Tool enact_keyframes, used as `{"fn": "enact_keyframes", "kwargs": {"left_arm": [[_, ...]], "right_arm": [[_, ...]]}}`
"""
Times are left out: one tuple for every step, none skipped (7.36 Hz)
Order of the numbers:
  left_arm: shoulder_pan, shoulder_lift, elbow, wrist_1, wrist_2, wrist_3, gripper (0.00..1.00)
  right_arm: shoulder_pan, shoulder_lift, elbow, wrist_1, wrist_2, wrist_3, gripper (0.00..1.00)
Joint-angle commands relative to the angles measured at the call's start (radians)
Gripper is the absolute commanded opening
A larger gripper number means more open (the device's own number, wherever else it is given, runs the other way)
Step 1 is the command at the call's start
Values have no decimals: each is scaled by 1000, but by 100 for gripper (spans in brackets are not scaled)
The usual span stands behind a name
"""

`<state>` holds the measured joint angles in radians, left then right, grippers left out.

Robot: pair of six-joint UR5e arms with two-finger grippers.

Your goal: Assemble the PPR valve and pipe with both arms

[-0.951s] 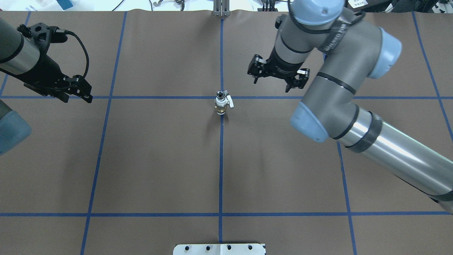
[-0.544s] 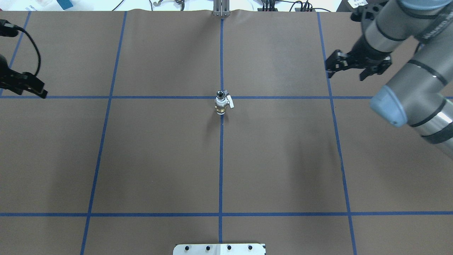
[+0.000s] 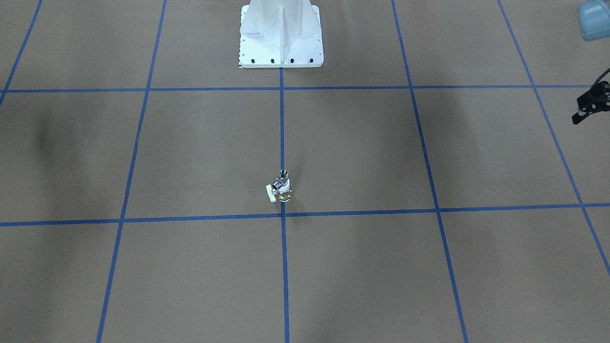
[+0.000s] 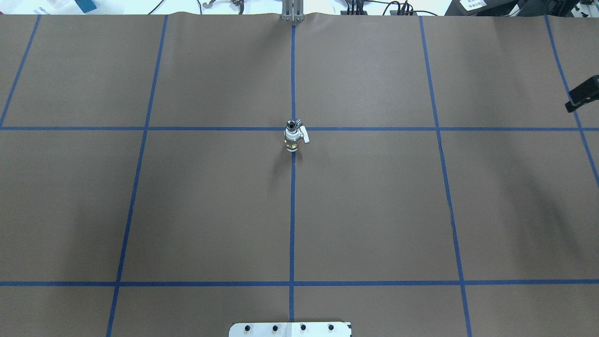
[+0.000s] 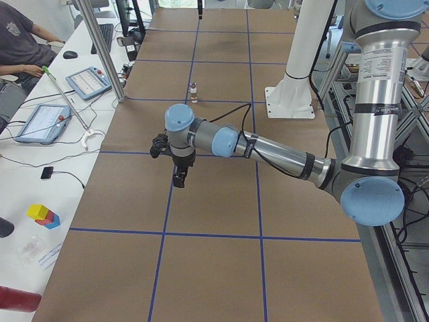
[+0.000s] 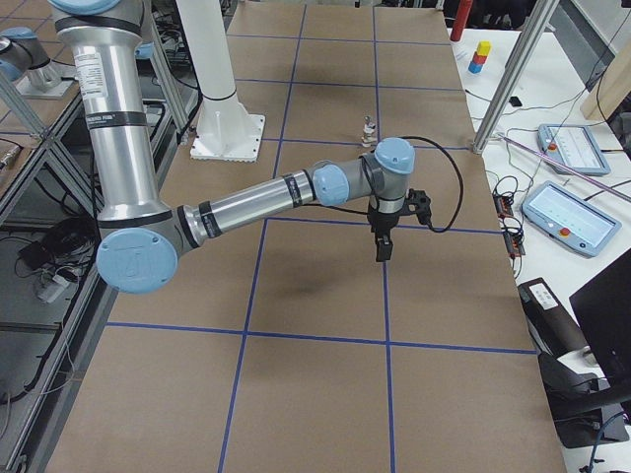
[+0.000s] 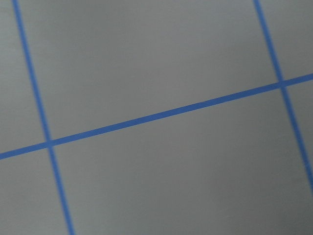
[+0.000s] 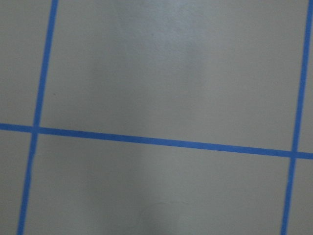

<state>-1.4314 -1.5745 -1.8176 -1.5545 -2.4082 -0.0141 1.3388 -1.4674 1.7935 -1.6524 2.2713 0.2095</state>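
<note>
PPR valve (image 4: 294, 136), one only, stood upright on the mat (image 4: 210, 196) well in front of the white pedestal (image 3: 281, 47), on the blue tape line (image 4: 292, 210) running out from it. The single chrome pipe (image 4: 292, 124) sat on its top, dark mouth upward. Of the two arms, the left arm (image 5: 268, 145) held the left gripper (image 5: 178, 176) far off the pedestal's left side, and the right arm (image 6: 256, 202) held the right gripper (image 6: 382, 246) far off its right. The overhead view caught only a black sliver of the right gripper; each side view showed only its own arm whole. Both wrist views showed just mat and tape. Both pairs of jaws were open.
</note>
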Motion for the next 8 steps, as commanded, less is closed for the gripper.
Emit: {"fn": "enact_keyframes", "kwargs": {"left_arm": [[-107,-1,108,7,-54,128,100],[-107,-10,106,7,-54,49,100],[-107,-16,104,4,-52,36,100],[-103,-47,109,14,-37,33,100],[-101,-61,112,14,40,31,100],[-101,-67,115,16,64,31,100],[-101,-65,113,17,60,29,100],[-103,-61,100,22,58,29,100]], "right_arm": [[109,-63,-32,0,46,-105,100],[132,-67,-40,2,91,-131,100],[132,-76,-42,2,80,-136,100],[134,-94,-42,2,82,-136,100],[143,-102,-39,3,82,-136,100],[143,-106,-40,3,80,-136,100],[143,-106,-42,3,80,-134,100],[143,-106,-42,2,80,-134,100]]}}
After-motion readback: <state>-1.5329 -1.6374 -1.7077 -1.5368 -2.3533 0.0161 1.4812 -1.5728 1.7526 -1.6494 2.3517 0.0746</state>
